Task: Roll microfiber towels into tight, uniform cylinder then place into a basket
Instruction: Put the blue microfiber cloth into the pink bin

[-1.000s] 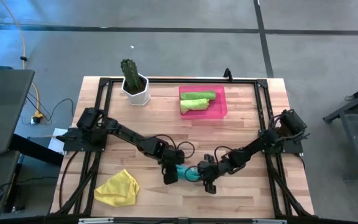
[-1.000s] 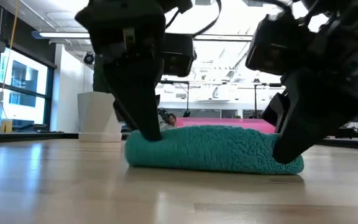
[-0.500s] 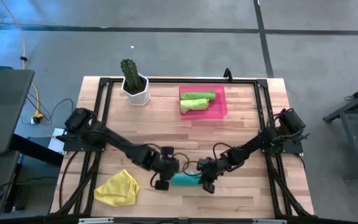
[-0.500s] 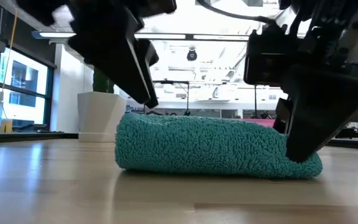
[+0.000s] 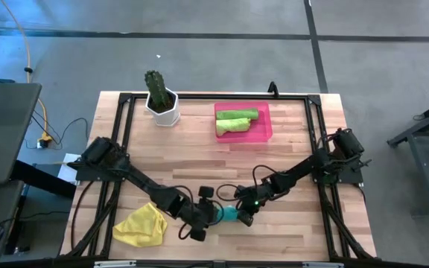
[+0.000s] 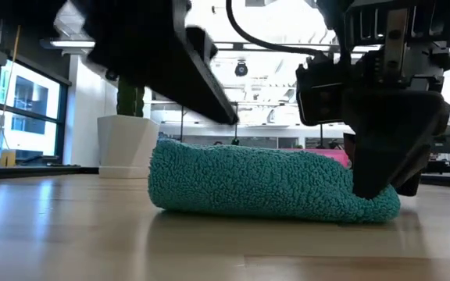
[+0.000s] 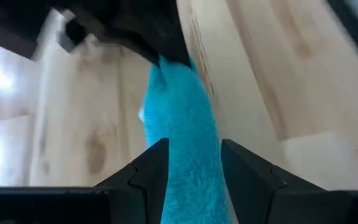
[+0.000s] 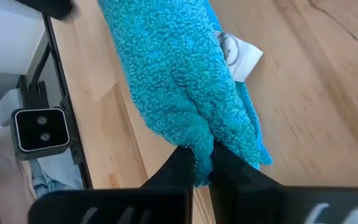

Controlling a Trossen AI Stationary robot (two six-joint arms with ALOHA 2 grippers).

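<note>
Teal towel point(image 5: 226, 214): lies near the lower centre of the overhead picture, on the wooden table point(image 5: 289, 149), loosely rolled into a short log between both arms.
Right gripper point(image 8: 202, 167): pinched shut on one end of the teal towel; probably anchoring that end so the roll stays tight.
Left gripper point(image 7: 192, 163): part open, its fingers raised above the towel, clear of the cloth.
Basket point(image 5: 264, 131): pink tray at upper centre of the overhead picture, well apart from the work, already holding two green rolled towels point(image 5: 237, 119).
Yellow towel point(image 5: 141, 224): crumpled at lower left of the overhead picture, not yet rolled.
Cactus pot point(image 5: 161, 106): upper left of the table, clear of both arms.
Overhead view only: shows the basket contents and the yellow towel.
Table-level view only: shows the roll's thickness; it sits flat on the wood, fuller at the picture's left.
Right wrist view only: shows a white label point(image 8: 238, 53) sticking out of the roll.
</note>
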